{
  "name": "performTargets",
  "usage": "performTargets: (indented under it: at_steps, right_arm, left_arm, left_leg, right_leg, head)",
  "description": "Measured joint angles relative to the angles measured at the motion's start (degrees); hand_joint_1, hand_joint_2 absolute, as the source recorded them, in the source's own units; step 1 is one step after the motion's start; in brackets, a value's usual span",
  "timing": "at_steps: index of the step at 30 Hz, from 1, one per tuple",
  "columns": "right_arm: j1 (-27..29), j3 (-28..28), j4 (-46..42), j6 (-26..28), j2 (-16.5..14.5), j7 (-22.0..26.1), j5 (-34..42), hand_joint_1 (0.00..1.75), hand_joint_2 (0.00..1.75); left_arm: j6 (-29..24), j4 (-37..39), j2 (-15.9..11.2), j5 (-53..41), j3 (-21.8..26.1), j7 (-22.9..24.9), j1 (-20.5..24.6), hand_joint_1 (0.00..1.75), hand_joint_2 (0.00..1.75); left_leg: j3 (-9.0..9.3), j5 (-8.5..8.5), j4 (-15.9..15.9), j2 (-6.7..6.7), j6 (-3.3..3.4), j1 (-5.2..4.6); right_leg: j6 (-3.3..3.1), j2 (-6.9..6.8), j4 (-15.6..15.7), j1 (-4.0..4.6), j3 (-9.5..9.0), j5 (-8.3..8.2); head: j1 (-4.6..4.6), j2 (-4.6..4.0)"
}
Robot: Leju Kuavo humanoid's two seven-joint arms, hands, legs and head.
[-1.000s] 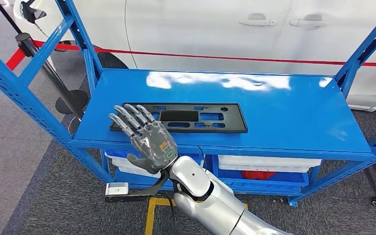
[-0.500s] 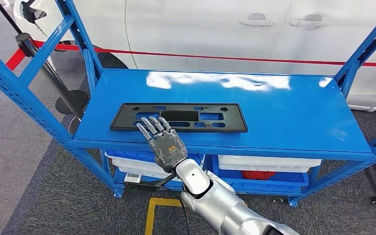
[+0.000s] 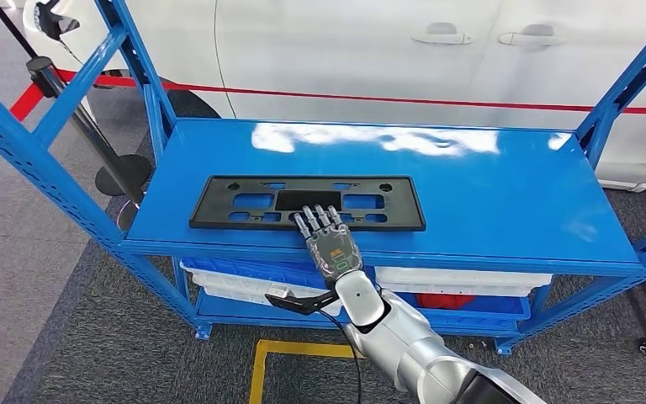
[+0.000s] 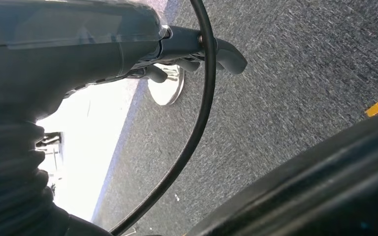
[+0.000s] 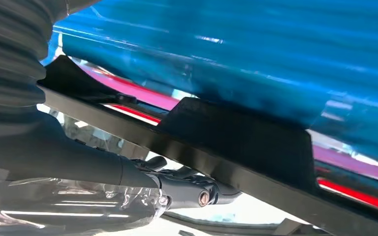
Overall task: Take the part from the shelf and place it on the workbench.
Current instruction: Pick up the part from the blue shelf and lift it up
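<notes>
A flat black plastic part (image 3: 244, 202) with several cut-outs lies on the blue shelf top (image 3: 488, 194), near its front edge and left of centre. My right hand (image 3: 328, 240) reaches up from below the shelf's front edge, palm down and holding nothing. Its straight fingers lie over the part's near edge at its middle. The right wrist view looks close along the part (image 5: 246, 142) against the blue shelf (image 5: 226, 49), with the dark fingers (image 5: 187, 189) right by its edge. My left hand (image 4: 187, 54) hangs over grey carpet, holding nothing.
A white car (image 3: 345, 50) stands right behind the shelf. Blue uprights (image 3: 42, 160) frame both ends. White bins (image 3: 463, 279) sit on the lower level, one with something red (image 3: 442, 299). A stanchion with red tape (image 3: 42, 71) is at the left; yellow floor marking (image 3: 256, 362) lies below.
My right hand has moved right along the shelf front, from the part's left end to its middle, and now sits lower and farther forward. The part has not moved.
</notes>
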State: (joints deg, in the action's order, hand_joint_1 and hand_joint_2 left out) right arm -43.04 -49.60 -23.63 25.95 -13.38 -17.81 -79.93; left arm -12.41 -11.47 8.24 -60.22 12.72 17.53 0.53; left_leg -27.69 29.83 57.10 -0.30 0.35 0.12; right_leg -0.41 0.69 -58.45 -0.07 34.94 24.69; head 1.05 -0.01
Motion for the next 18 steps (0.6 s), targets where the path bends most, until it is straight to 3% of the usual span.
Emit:
performTargets:
  at_steps: [12,18]
  right_arm:
    - [0.1,4.4,0.9,2.7,0.5,0.8,-0.9,0.00,1.75]
    - [0.0,8.2,-0.1,5.2,0.6,3.7,0.7,0.00,1.75]
  left_arm:
    - [0.0,0.0,0.0,-0.7,1.2,-0.7,0.0,0.00,1.75]
    - [-0.1,0.0,0.0,-1.3,2.0,-0.6,0.0,0.00,1.75]
  left_leg:
    - [0.01,-0.01,0.0,0.00,0.00,0.00]
    - [-0.02,0.00,0.0,0.00,0.00,0.01]
  right_leg:
    - [0.00,0.00,0.0,0.01,0.00,0.00]
    - [0.00,0.00,0.0,0.00,0.00,0.00]
  head:
    - [0.00,0.01]
    - [0.00,0.01]
